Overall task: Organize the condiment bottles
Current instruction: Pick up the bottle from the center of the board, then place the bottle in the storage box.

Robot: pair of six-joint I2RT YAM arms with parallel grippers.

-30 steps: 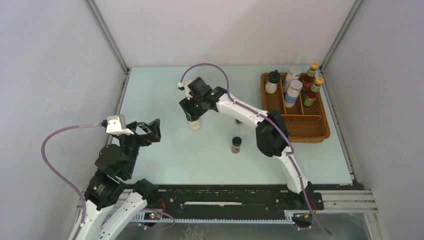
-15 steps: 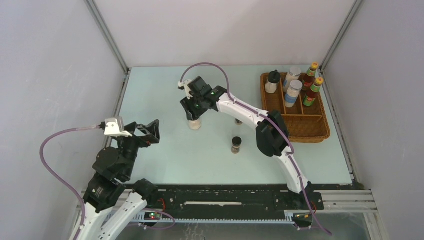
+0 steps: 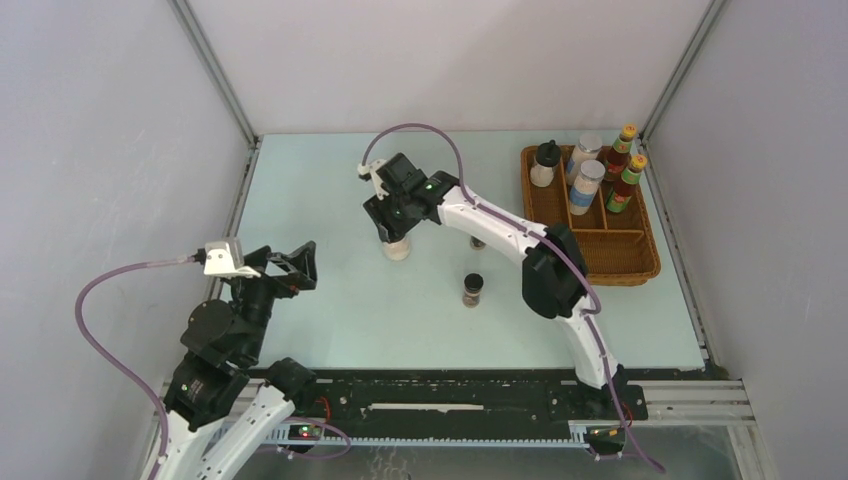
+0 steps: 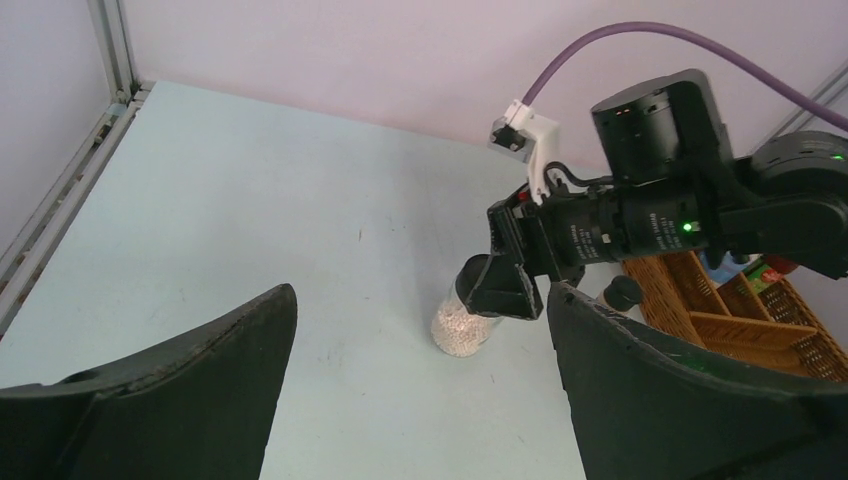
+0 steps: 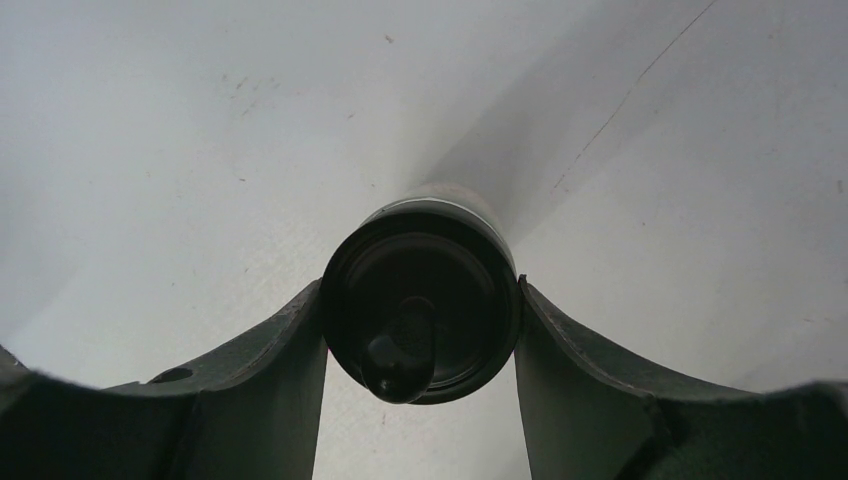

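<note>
Your right gripper (image 3: 397, 222) sits at a slant over the black-lidded white jar (image 3: 398, 248), which stands upright on the table, well left of the wicker tray (image 3: 610, 256). The jar's long axis is vertical, at a slant to the fingers. Both fingers press the lid's sides, so I judge it clamped. 1 matching jar (image 3: 544, 163) stands in the tray's leftmost compartment. Your left gripper (image 3: 304, 267), farther from the tray, gapes wide and holds nothing.
</note>
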